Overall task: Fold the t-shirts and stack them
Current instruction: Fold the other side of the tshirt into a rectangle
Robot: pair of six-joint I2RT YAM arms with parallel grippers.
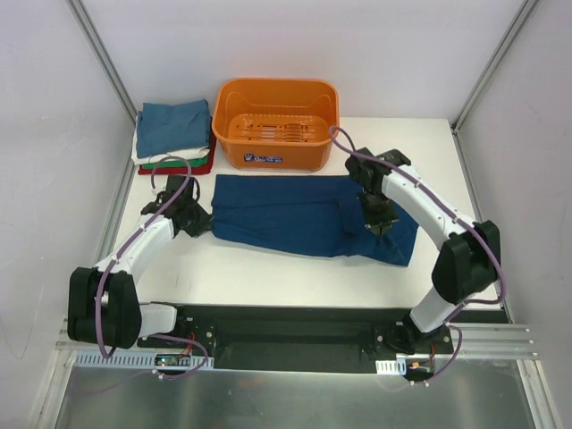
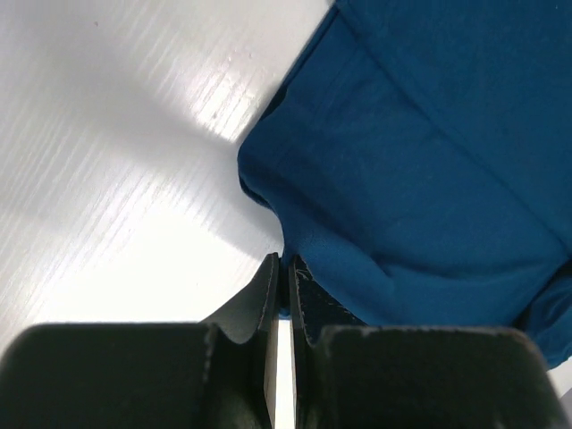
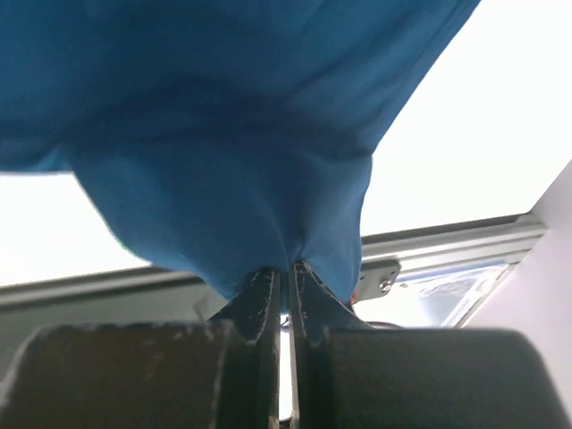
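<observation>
Top external shows both arms bent inward, left fingers (image 2: 266, 299) and right fingers (image 3: 261, 299) clamped on the navy t-shirt (image 1: 295, 214).

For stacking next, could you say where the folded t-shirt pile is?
Top view: the pile sits at the table's far left, beside the orange basket.

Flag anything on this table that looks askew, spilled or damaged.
Nothing is spilled or damaged. The blue t-shirt lies unevenly. Its right end is bunched where the right fingers pinch it, and the left fingers pinch its left edge. In the folded stack, the red tee pokes out at the bottom.
</observation>
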